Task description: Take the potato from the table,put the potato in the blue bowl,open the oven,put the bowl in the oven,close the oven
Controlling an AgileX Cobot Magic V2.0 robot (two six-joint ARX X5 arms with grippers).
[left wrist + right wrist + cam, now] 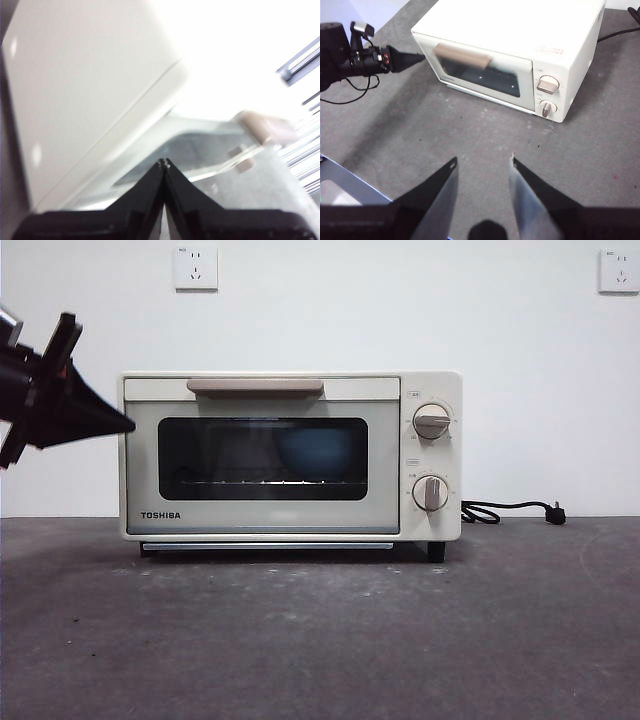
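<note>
The cream-white oven (280, 518) stands on the dark grey table (320, 640) with its door closed. Through the dark window a blue bowl (315, 450) shows dimly on the rack. The potato is out of view. My left gripper (126, 424) is shut with nothing in it, its tip at the door's upper left corner, left of the beige handle (255, 386). The left wrist view shows the same shut tips (164, 162) close to the oven's side (90, 90) and the handle (265, 127). My right gripper (484, 160) hangs open above the table in front of the oven (520, 30).
Two round knobs (432, 422) (430, 492) sit on the oven's right face. A black cord and plug (510, 510) lie on the table to its right. Wall sockets (195, 268) (619, 270) are on the white wall behind. A pale metal edge (340, 185) borders the table near the right arm.
</note>
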